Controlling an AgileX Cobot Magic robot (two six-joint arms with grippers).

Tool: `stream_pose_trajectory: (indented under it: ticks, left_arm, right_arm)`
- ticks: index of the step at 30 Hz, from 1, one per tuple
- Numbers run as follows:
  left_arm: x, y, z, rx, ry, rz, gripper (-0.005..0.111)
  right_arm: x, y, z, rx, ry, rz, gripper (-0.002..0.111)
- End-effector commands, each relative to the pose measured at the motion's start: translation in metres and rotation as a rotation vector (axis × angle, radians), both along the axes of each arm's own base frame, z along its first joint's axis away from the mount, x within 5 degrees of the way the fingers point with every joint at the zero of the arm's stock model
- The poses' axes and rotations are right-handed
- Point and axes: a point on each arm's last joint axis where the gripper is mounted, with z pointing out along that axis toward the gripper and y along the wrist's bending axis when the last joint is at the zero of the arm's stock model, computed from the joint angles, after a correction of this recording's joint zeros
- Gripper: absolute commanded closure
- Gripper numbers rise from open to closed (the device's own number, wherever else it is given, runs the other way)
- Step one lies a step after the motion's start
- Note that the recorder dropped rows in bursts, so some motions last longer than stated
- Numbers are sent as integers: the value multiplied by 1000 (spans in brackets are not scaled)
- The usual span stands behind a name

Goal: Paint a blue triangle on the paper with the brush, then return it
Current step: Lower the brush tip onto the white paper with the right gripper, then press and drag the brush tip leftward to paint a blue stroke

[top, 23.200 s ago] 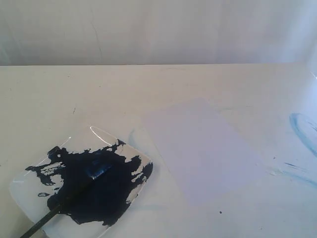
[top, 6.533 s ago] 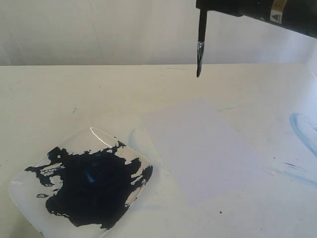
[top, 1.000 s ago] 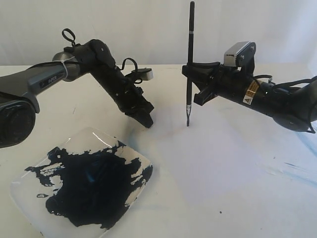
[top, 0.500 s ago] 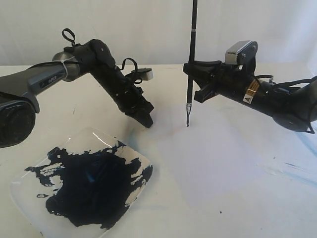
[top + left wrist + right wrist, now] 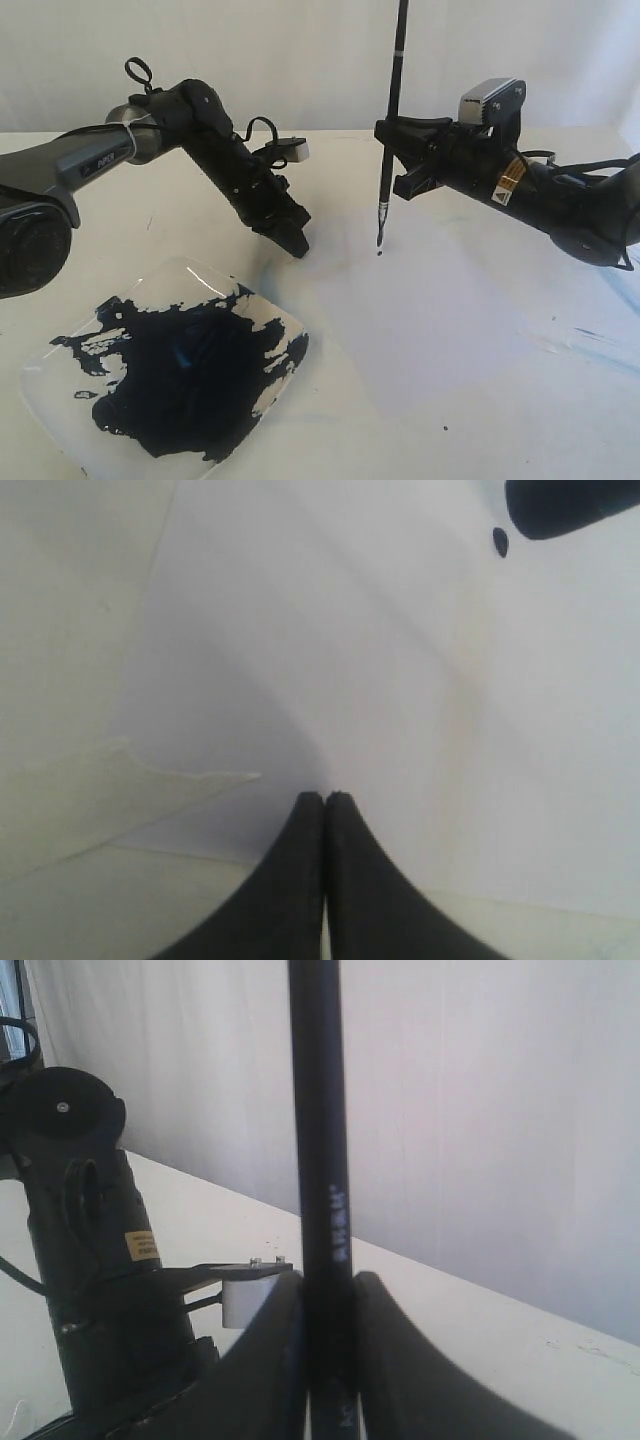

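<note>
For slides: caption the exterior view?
Right gripper holds the brush upright above the paper; left gripper, jaws shut, at the paper's edge.

A clear square plate (image 5: 40, 385) sits at seven o'clock on the cream desk (image 5: 130, 230), most of it covered by a dark navy paint puddle (image 5: 185, 375) with ragged edges. Faint light-blue smears (image 5: 598, 345) mark the desk at four o'clock. A tiny dark speck (image 5: 446, 429) lies at five o'clock. A white wall (image 5: 300, 60) fills twelve o'clock.

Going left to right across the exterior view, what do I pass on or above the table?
paint-smeared plate → left tool → brush → faint blue smears
</note>
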Motion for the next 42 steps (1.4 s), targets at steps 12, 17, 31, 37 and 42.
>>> stream_pose_trajectory:
  ticks: [12,17,31,37,42]
  left_arm:
    - [-1,0,0,16,-3,-4,107]
    - [-1,0,0,16,-3,-4,107]
    - [-1,-1,1,12,-1,-3,107]
    - [-1,-1,1,11,-4,-1,107]
    - [-1,-1,1,11,-4,-1,107]
  right_arm:
    - [-1,2,1,-8,-22,27,108]
    - [0,1,0,-22,-13,19,108]
    - [-2,3,-2,-53,-32,48,108]
    - [-5,4,-3,-63,-18,78,108]
    - [-6,5,-4,-64,4,101,108]
